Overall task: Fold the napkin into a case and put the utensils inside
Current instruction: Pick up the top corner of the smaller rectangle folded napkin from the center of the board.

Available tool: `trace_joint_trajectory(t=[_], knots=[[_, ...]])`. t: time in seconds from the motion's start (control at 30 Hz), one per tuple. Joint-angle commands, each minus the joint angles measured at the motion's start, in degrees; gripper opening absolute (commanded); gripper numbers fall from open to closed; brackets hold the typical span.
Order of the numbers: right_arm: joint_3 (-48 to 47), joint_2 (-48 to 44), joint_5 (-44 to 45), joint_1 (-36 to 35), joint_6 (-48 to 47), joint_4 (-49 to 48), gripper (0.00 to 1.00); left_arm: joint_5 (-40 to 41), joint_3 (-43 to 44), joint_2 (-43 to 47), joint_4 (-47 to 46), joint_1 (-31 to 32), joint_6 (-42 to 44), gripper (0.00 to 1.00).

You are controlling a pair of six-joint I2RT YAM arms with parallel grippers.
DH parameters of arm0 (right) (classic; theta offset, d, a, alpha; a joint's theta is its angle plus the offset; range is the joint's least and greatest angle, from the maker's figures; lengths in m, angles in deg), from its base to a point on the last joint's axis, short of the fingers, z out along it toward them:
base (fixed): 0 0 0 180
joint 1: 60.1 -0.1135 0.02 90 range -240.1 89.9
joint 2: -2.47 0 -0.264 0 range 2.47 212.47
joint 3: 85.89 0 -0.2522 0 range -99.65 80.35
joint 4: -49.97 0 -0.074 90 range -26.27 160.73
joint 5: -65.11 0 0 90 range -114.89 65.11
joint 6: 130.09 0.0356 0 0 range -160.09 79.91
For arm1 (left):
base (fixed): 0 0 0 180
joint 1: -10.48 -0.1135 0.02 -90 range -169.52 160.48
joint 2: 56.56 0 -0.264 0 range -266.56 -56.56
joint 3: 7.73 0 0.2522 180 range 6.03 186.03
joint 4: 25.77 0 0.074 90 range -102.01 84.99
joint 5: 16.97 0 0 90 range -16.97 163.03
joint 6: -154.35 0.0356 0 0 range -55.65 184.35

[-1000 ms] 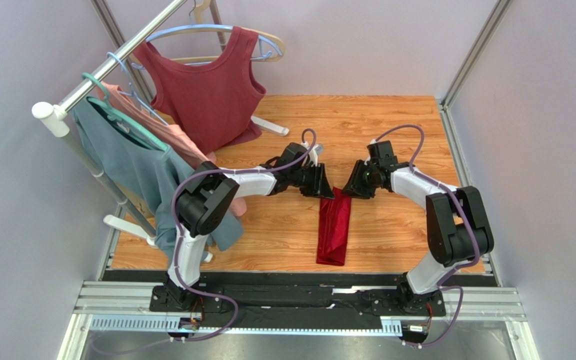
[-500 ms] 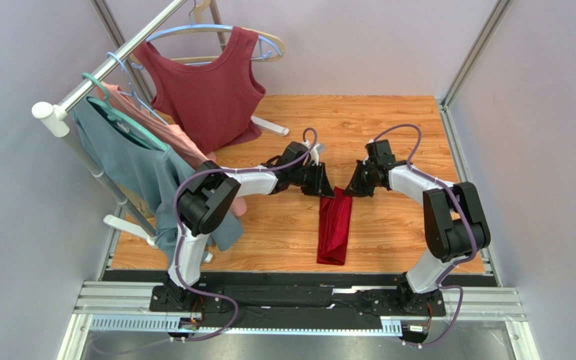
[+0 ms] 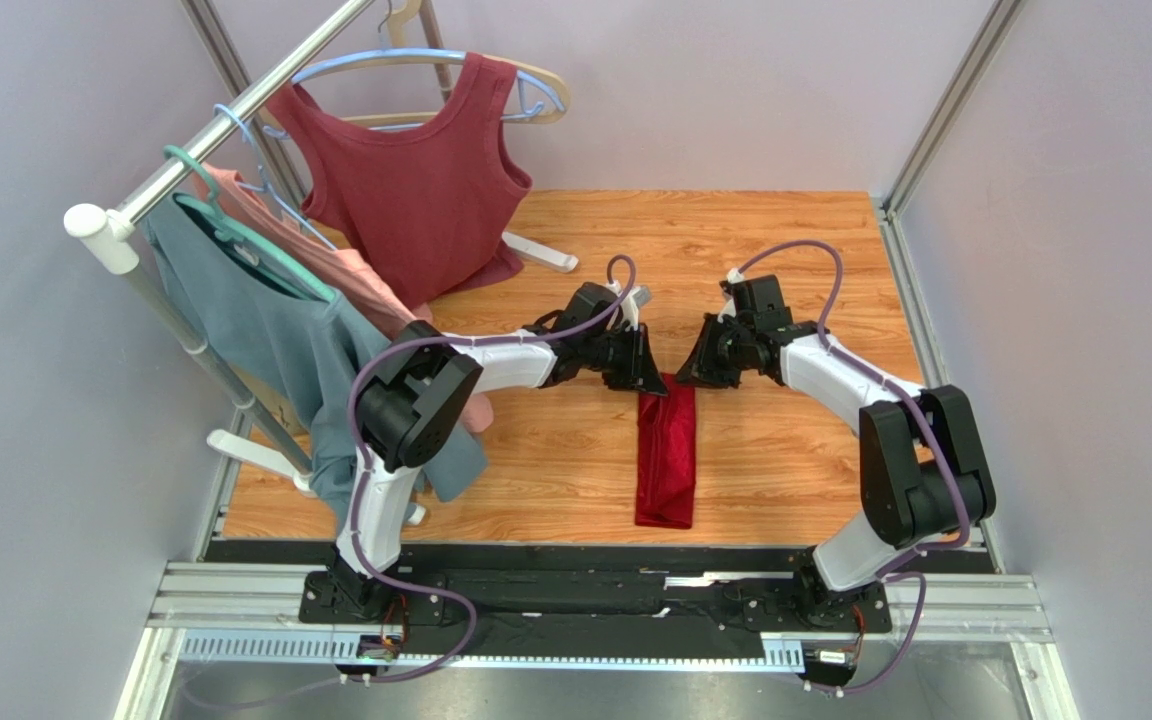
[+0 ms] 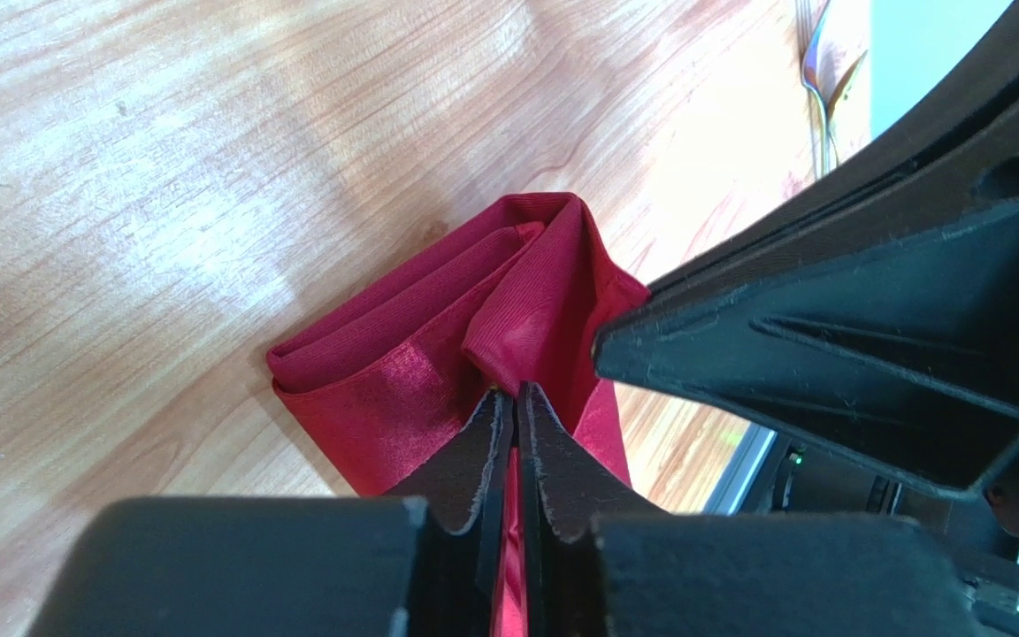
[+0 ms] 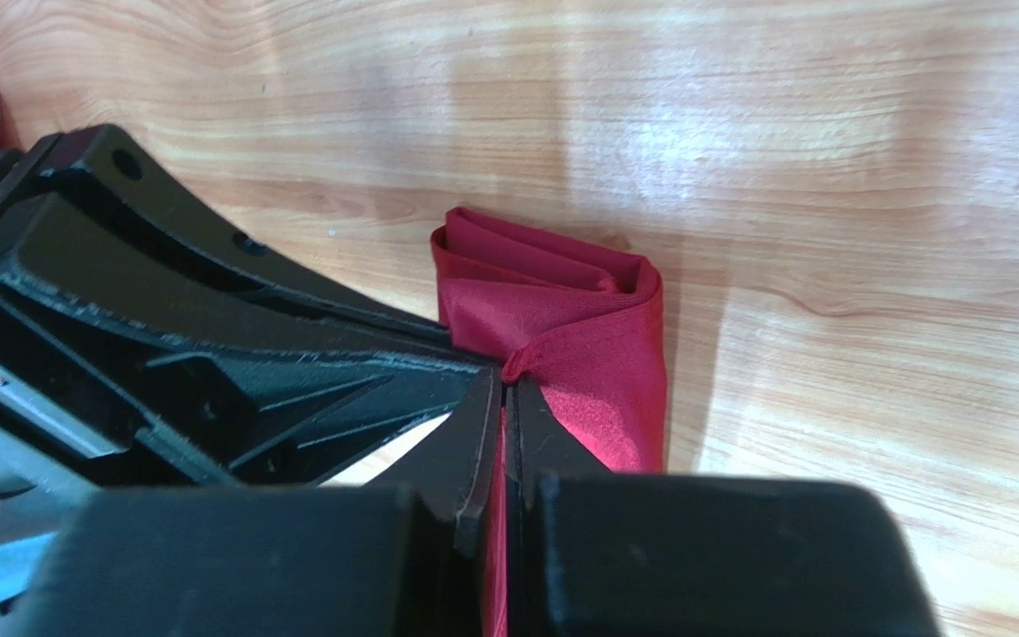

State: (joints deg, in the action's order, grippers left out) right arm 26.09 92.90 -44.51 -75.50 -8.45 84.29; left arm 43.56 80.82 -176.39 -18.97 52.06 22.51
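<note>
The napkin (image 3: 666, 458) lies folded into a narrow crimson strip on the wooden table (image 3: 778, 255), running from the grippers toward the near edge. Both grippers meet at its far end. My left gripper (image 3: 653, 380) is shut on a pinch of that end, with cloth showing between its jaws (image 4: 516, 394). My right gripper (image 3: 689, 375) is shut on the same end from the other side, bunching the cloth at its tips (image 5: 504, 382). In both wrist views the napkin's (image 4: 395, 385) layered folds (image 5: 581, 325) stand raised off the wood. The utensils are in view at the upper right edge of the left wrist view.
A clothes rack (image 3: 207, 135) stands at the back left with a maroon sleeveless top (image 3: 417, 180), a teal shirt (image 3: 259, 323) and a pink garment hanging from it. Its white foot (image 3: 545, 251) rests on the table behind the left arm. Grey walls enclose the table.
Both grippers have closed on the napkin's far end. The right wrist has shifted slightly back and left, and the strip's far end is gathered up between them.
</note>
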Motion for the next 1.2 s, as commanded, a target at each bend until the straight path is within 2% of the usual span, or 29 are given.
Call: trace_joint_trajectory(t=[0.0, 0.2, 0.43, 0.47, 0.5, 0.67, 0.77, 0.8, 1.03, 1.17], knots=[[-0.2, 0.0, -3.0, -0.9, -0.3, -2.6, 0.0, -0.4, 2.0, -1.0, -1.0, -0.2, 0.5, 0.08], [-0.8, 2.7, -4.3, -1.0, 0.0, -4.0, 0.0, -1.1, -0.6, 1.4, -3.6, -0.3, 1.6, 0.26], [-1.2, 3.9, -5.2, -0.9, 0.4, -4.3, 0.0, -3.0, -1.8, 2.0, -5.3, -0.4, 2.6, 0.37], [-1.2, 3.9, -5.4, -0.9, 0.6, -4.5, 0.0, -3.6, -1.7, 1.8, -5.3, -0.4, 2.3, 0.45], [-1.1, 3.9, -5.6, -0.9, 0.9, -4.6, 0.0, -3.7, -1.8, 1.6, -5.7, -0.4, 2.1, 0.48], [-1.0, 4.4, -5.9, -0.8, 1.2, -4.6, 0.0, -4.8, -4.2, 3.0, -8.5, -0.4, 1.5, 0.57], [-0.7, 4.7, -7.7, -0.6, 2.2, -5.9, 0.0, -4.0, -3.4, 2.9, -7.5, -0.3, 1.9, 0.61], [-0.6, 4.8, -8.9, -0.6, 3.2, -6.1, 0.0, -4.0, -2.8, 2.4, -5.8, -0.3, 2.1, 0.65], [-0.1, 5.0, -12.9, -0.9, 6.1, -7.7, 0.0, -4.3, -1.5, 0.4, -5.6, -0.2, 1.6, 0.65], [0.2, 6.9, -13.9, -0.9, 6.2, -8.4, 0.0, -4.2, -1.4, 0.7, -6.0, -0.3, 1.6, 0.57]])
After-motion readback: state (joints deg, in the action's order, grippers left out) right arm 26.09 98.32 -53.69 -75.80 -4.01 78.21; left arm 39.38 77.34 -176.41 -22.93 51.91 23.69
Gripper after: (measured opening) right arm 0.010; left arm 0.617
